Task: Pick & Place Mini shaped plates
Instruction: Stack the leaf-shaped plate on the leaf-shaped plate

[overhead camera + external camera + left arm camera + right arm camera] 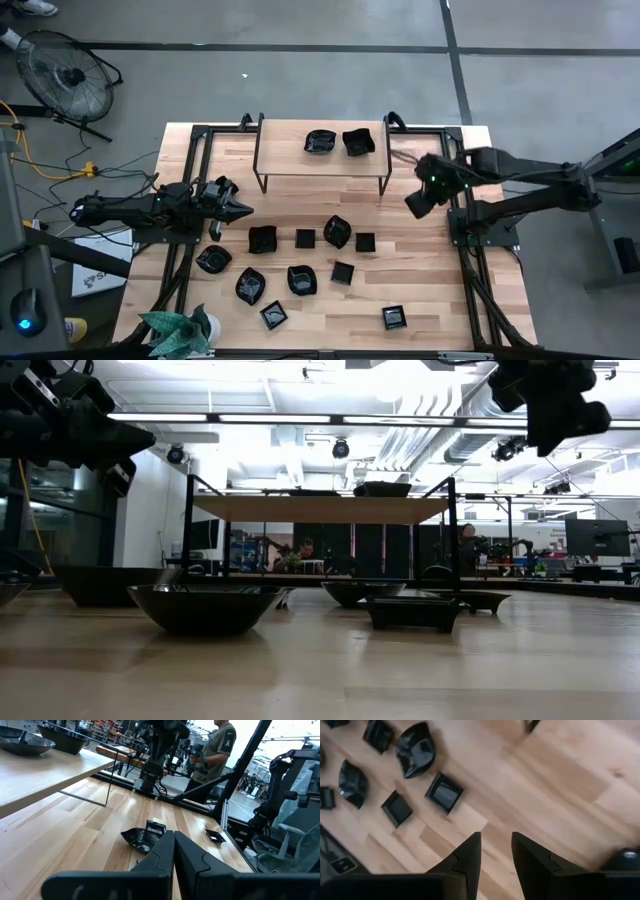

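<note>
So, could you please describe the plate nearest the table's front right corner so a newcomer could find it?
Start at the wooden table and go to its front edge. The small square plate lies alone right of the potted plant, apart from the other dishes.

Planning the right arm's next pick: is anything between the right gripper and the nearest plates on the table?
Nothing visible. The right gripper hangs open over bare wood, and the square plate lies unobstructed off to its side.

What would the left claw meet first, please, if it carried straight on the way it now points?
Probably the right gripper, across the table from the shut left claw and at about the same height; depth is hard to judge.
</note>
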`<act>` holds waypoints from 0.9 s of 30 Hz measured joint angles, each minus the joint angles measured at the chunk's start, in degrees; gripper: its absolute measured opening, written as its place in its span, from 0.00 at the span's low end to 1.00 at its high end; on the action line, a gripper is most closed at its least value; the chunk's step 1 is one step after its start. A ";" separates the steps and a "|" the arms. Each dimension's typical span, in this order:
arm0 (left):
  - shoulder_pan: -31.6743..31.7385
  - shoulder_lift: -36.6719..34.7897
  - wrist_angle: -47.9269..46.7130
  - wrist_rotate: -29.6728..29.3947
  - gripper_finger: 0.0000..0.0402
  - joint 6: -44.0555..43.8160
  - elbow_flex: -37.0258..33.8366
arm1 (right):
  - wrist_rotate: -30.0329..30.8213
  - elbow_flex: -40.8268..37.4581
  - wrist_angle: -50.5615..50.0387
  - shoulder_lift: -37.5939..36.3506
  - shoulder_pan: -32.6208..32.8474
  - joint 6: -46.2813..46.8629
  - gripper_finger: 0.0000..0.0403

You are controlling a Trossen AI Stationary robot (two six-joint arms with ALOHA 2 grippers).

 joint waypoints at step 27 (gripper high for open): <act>-0.02 0.00 0.00 0.00 0.00 0.01 0.00 | 7.28 -12.79 37.40 19.07 13.68 23.01 0.27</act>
